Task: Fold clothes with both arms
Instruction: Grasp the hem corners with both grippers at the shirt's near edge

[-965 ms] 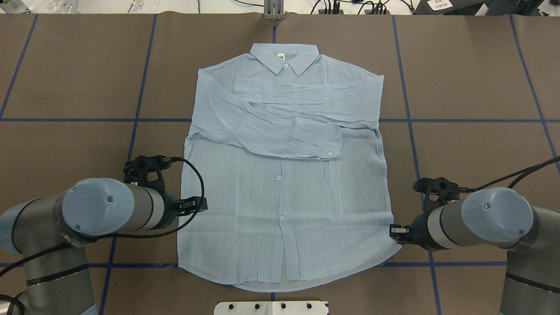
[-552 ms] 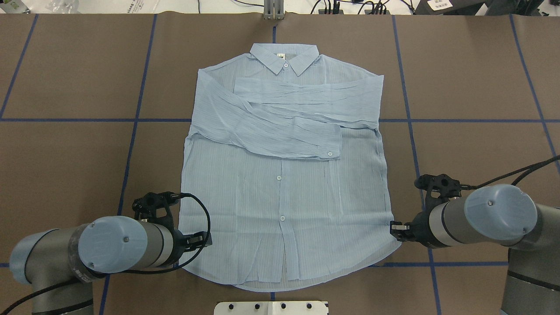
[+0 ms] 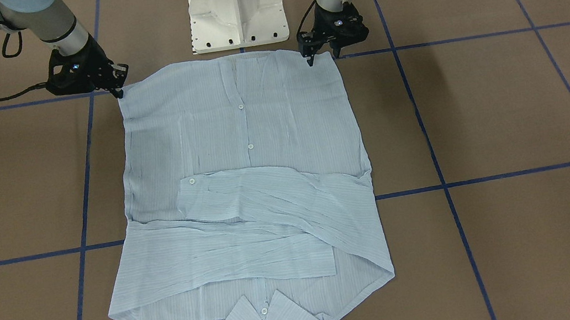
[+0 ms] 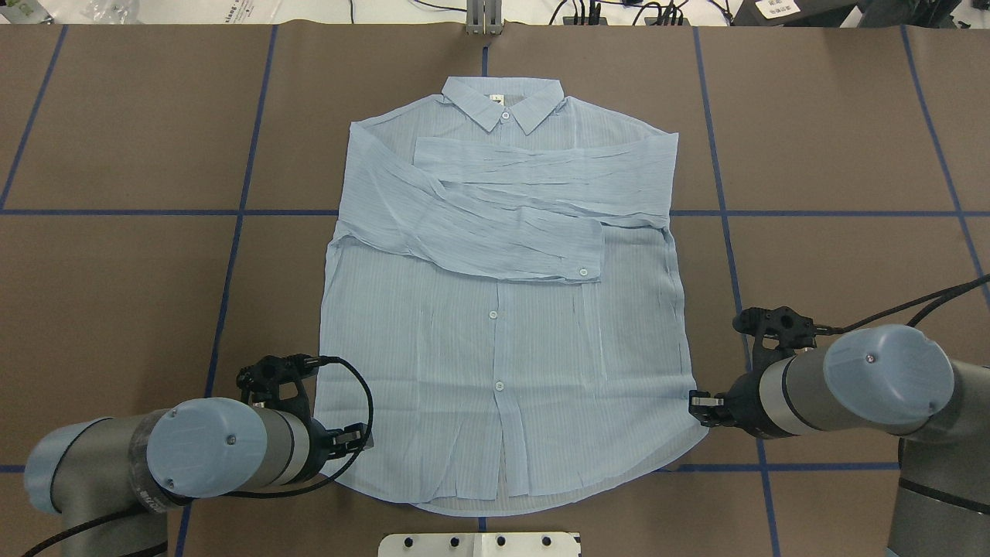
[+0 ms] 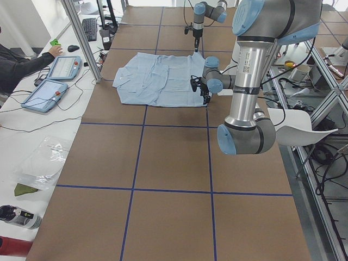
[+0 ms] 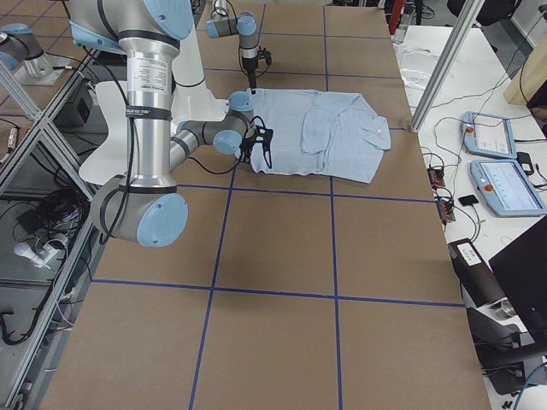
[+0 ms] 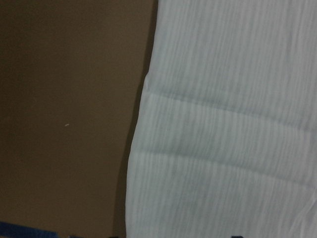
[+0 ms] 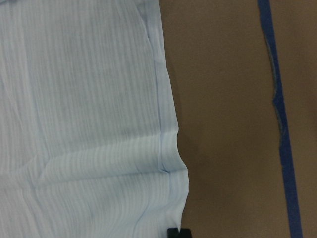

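Left gripper (image 3: 322, 59) sits spread and empty at the shirt's (image 4: 503, 325) 7 o'clock corner, right gripper (image 4: 700, 408) at 4 o'clock, its jaws shut.

Shirt (image 4: 503, 333) flat on table (image 4: 116, 271), collar (image 4: 503, 104) at far end; left gripper (image 4: 352, 442) over left hem corner, right gripper (image 4: 700, 408) seemingly touching right corner.

I see my left arm (image 4: 100, 464) and right arm (image 4: 804, 383) as silver-grey tubes with rounded light blue joint caps (image 4: 205, 445), each cap showing a small dark screw dot. The left arm's upright tube carries a printed label (image 5: 246, 64). Black cables (image 4: 371, 402) loop off the wrists. The left gripper (image 3: 321, 58) and right gripper (image 3: 116, 89) are black. The pedestal (image 3: 235, 5) is white, with a row of dark bolt holes (image 3: 240, 39).
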Action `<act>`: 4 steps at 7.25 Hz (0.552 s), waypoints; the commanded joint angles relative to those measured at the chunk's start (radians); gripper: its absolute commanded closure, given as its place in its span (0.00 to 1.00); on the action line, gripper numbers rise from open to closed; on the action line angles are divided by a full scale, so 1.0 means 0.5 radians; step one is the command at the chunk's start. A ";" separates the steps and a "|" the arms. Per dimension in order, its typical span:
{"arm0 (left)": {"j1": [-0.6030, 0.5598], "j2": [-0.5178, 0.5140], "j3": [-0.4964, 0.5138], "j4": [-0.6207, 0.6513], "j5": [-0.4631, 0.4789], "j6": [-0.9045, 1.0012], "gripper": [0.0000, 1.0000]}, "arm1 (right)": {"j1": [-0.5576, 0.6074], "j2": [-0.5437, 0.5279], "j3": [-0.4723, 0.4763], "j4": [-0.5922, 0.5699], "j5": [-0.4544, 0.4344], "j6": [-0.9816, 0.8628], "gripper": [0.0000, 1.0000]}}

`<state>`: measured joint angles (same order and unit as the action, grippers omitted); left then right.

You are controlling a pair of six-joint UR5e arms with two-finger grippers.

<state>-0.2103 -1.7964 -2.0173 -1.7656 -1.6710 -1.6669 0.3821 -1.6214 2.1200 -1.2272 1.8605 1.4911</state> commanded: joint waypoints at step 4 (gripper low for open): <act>0.000 0.003 0.055 0.003 0.004 -0.004 0.34 | 0.003 0.000 0.000 0.000 0.000 0.000 1.00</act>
<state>-0.2099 -1.7953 -1.9919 -1.7646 -1.6701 -1.6675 0.3834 -1.6215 2.1200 -1.2272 1.8607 1.4910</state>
